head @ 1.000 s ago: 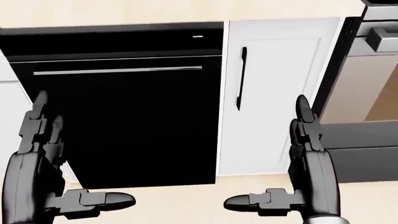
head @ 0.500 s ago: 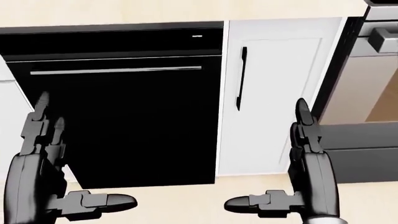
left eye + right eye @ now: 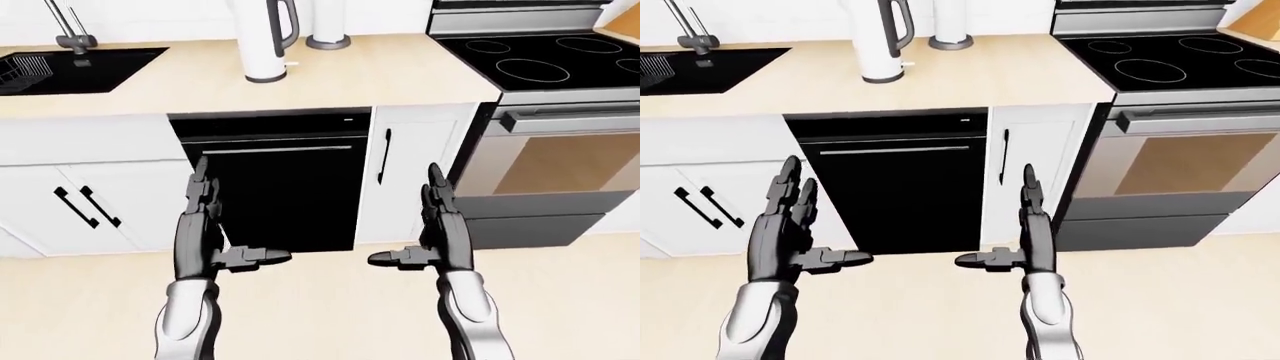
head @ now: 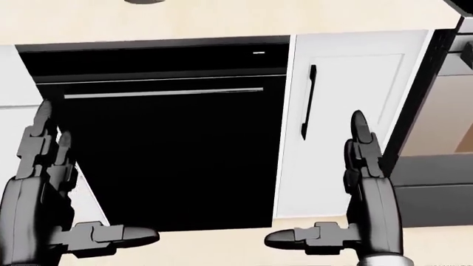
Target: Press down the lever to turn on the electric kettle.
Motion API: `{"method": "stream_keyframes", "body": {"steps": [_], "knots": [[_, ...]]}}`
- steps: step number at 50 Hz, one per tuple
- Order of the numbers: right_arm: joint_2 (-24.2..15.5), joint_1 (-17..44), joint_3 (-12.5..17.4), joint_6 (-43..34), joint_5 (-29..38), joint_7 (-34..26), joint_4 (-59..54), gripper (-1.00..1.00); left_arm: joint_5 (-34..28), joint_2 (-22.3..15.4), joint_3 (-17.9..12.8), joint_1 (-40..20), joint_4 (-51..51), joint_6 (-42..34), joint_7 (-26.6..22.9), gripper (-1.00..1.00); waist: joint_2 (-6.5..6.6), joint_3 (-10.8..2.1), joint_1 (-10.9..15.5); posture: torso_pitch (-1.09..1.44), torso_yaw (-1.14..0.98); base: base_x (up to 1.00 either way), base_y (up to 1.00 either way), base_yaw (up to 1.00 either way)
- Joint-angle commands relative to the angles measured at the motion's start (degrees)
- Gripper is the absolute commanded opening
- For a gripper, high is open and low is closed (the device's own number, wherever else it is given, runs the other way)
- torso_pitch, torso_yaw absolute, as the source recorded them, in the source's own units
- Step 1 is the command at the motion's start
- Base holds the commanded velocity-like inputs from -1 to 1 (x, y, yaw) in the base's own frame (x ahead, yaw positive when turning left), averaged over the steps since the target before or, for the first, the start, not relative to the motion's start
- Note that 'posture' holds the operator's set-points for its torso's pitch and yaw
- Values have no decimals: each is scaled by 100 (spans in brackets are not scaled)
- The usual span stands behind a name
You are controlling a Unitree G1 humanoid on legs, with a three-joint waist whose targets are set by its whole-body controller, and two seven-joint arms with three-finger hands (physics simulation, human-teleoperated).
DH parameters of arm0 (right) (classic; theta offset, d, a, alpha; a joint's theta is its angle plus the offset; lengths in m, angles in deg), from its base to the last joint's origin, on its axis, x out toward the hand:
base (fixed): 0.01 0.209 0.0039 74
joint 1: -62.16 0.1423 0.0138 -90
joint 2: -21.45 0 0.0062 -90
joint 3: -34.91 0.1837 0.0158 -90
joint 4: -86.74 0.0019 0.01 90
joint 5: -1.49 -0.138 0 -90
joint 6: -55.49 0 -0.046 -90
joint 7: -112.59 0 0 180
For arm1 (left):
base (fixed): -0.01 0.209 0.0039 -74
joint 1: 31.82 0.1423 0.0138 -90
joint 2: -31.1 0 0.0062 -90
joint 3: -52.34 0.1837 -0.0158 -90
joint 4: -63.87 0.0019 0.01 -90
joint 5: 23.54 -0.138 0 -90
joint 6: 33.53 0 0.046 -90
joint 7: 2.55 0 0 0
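Long pale beige wooden countertop (image 3: 200, 86) spans left-eye view's upper part, above white cabinets and black dishwasher front. Tall white electric kettle with dark grey handle (image 3: 265, 37) stands upright on counter near top centre, top cropped by frame edge. Just right of kettle, white cylinder on round grey base (image 3: 327, 30), also upright, apart from kettle. Black sink basin (image 3: 80, 69) set into counter at left, grey tap (image 3: 68, 26) rising behind it. Black glass cooktop with ring burners (image 3: 545, 64) adjoins counter's right end
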Motion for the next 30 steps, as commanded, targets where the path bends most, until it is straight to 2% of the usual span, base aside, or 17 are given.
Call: {"method": "stream_keyframes", "body": {"steps": [1, 3, 6, 9, 11, 14, 15, 16, 17, 19, 23, 25, 26, 27, 28, 29, 30], "knots": [[-21, 63, -9, 121, 0, -4, 171, 100, 3, -3, -19, -80, -207, 105, 11, 100, -29, -91, 34, 0, 0, 0, 11, 0], [-20, 58, -1, 143, -14, -6, 162, 100, -1, 3, -10, -71, -194, 127, 9, 100, -9, -52, 31, 0, 0, 0, 11, 0], [-18, 57, -8, 137, -8, -1, 167, 100, -1, 1, -14, -75, -213, 106, 10, 100, -149, -86, 22, 0, 0, 0, 11, 0], [-16, 61, -15, 144, -5, 2, 154, 100, -3, 3, -12, -77, -195, 117, 10, 100, -295, -46, 6, 0, 0, 0, 11, 0], [-12, 61, -24, 160, -3, 4, 135, 100, -2, 5, -11, -70, -197, 119, 10, 100, -446, -47, -2, 0, 0, 0, 11, 0], [-13, 72, -25, 168, -3, 7, 114, 100, -4, 7, -9, -63, -184, 137, 10, 100, -798, -110, -30, 0, 0, 0, 11, 0], [-15, 72, -22, 173, -4, 6, 109, 100, -5, 9, -7, -58, -180, 144, 10, 100, -565, -83, -79, 0, 0, 0, 11, 0], [-16, 72, -22, 175, -4, 6, 105, 100, -7, 9, -5, -58, -178, 145, 11, 100, -653, -89, -27, 0, 0, 0, 11, 0], [-16, 76, -24, 177, 2, 9, 95, 100, -4, 8, -8, -55, -182, 145, 9, 100, -643, -106, -47, 0, 0, 0, 10, 0], [-17, 76, -27, 177, 5, 7, 93, 100, -4, 8, -11, -50, -189, 146, 9, 100, -570, -137, -26, 0, 0, 0, 11, 0], [-21, 55, -19, 152, -1, -5, 159, 100, -21, 14, 17, -40, -219, 132, 11, 100, -331, -43, -26, 0, 0, 0, 12, 0], [-16, 58, -31, 148, 10, -1, 153, 100, -18, 13, 8, -38, -231, 124, 10, 100, -83, -52, -41, 0, 0, 0, 11, 0], [-16, 60, -32, 143, 11, -2, 159, 100, -26, 15, 15, -34, -234, 125, 13, 100, 122, -109, -39, 0, 0, 0, 11, 0], [-17, 59, -30, 140, 11, -2, 163, 100, -26, 17, 16, -32, -233, 129, 13, 100, 248, -97, -18, 0, 0, 0, 12, 0], [-15, 59, -30, 145, 11, 0, 157, 100, -27, 18, 19, -31, -218, 141, 12, 100, -30, -47, 24, 0, 0, 0, 11, 0], [-14, 58, -31, 152, 11, 0, 150, 100, -27, 18, 19, -24, -218, 146, 9, 100, 49, -60, -16, 0, 0, 0, 11, 0], [-14, 57, -34, 157, 14, 1, 146, 100, -23, 15, 10, -27, -220, 140, 8, 100, 10, -72, 18, 0, 0, 0, 11, 0]]}}
